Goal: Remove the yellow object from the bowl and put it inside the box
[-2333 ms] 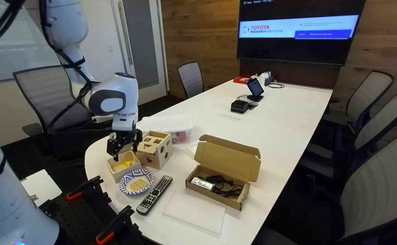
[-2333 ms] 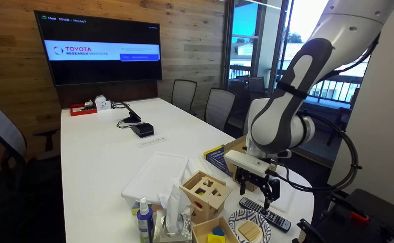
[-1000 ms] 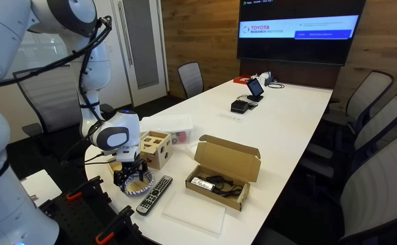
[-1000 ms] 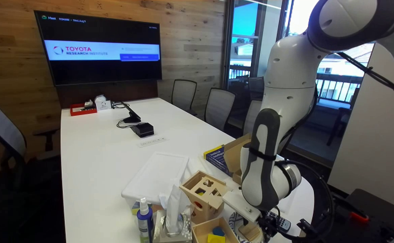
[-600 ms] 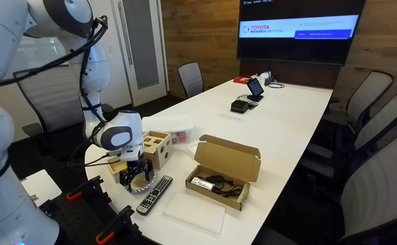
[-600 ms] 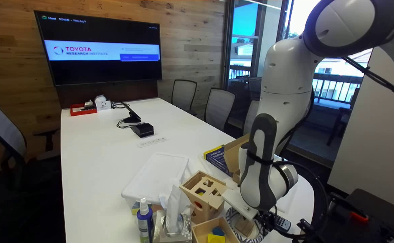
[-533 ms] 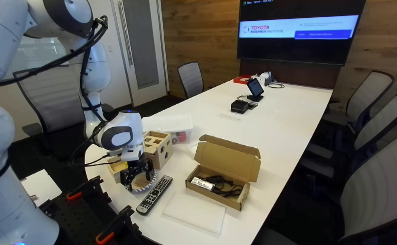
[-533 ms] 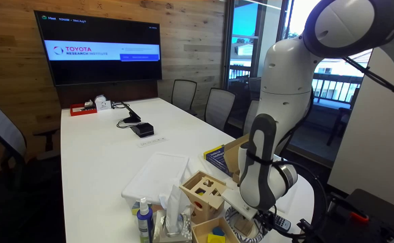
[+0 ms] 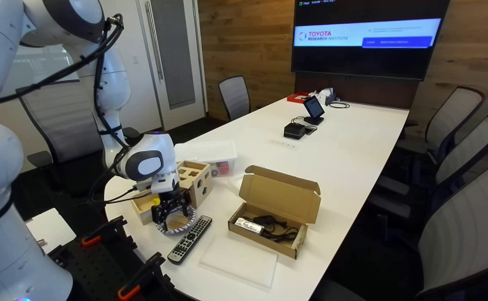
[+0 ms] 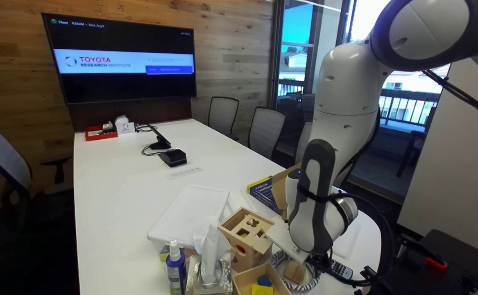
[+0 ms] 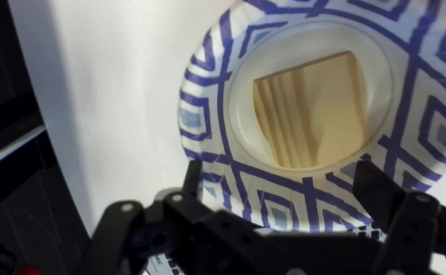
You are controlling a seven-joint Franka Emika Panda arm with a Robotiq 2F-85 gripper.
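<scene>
The round bowl [image 9: 193, 217] with a white and blue pattern stands on the table; it also shows in the wrist view [image 11: 408, 110] and in an exterior view [image 10: 300, 287]. In it lies a squarish, pale yellow ridged object [image 11: 318, 110], apart from the bowl's wall [image 9: 178, 221]. My gripper [image 11: 279, 166] is open and empty, low at the bowl [image 9: 175, 221]. In the wrist view one finger overlaps the bowl's outer edge and the other its inner side; contact is unclear. An arm link hides the fingertips in an exterior view. The open cardboard box [image 9: 264, 245] holds black cables.
A wooden tray [image 10: 243, 287] with a yellow block [image 10: 262, 290] and a wooden shape-sorter cube [image 9: 193, 188] stand close to the bowl. A remote [image 9: 190, 239] lies beside it. A white slab [image 9: 239, 261], tissue box [image 10: 212, 282], spray bottle [image 10: 176, 268] and lidded plastic bin [image 10: 189, 213] stand around.
My gripper has come down from above to the bowl. Since one second ago the bowl and the object in it have slid a little toward the wooden cube.
</scene>
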